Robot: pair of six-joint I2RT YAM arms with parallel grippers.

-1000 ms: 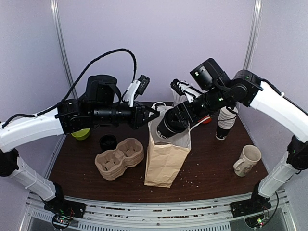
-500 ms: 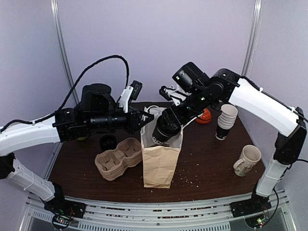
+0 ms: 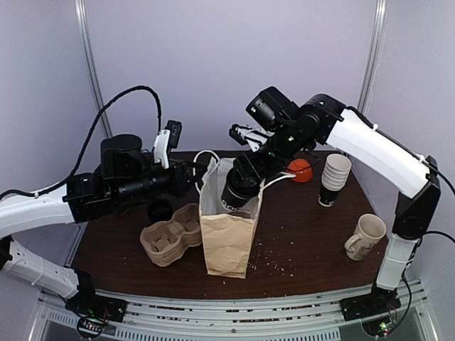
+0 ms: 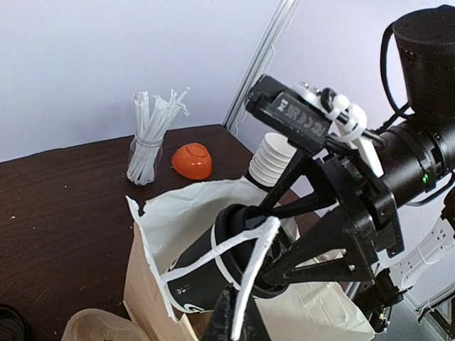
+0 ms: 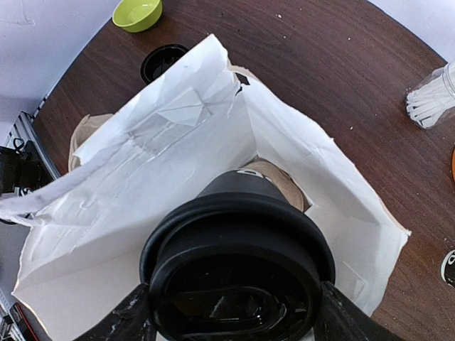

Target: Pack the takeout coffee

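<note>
On the dark surface [image 3: 306,241] a brown paper bag [image 3: 226,241] stands with its top open. The takeout coffee [image 3: 238,193] leans in the bag's mouth, bottom end inside the bag and lid end sticking out. The right claw [image 3: 252,170] grips the coffee near its lid. Left of the bag, the left claw [image 4: 234,323] is pinched tight on the bag's white handle [image 4: 245,245].

Pale lavender walls [image 3: 234,64], dark wooden table [image 3: 313,234]

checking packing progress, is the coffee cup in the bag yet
Partly in: the tilted black coffee cup has its base inside the paper bag, lidded end above the rim, held by the right end effector.
</note>
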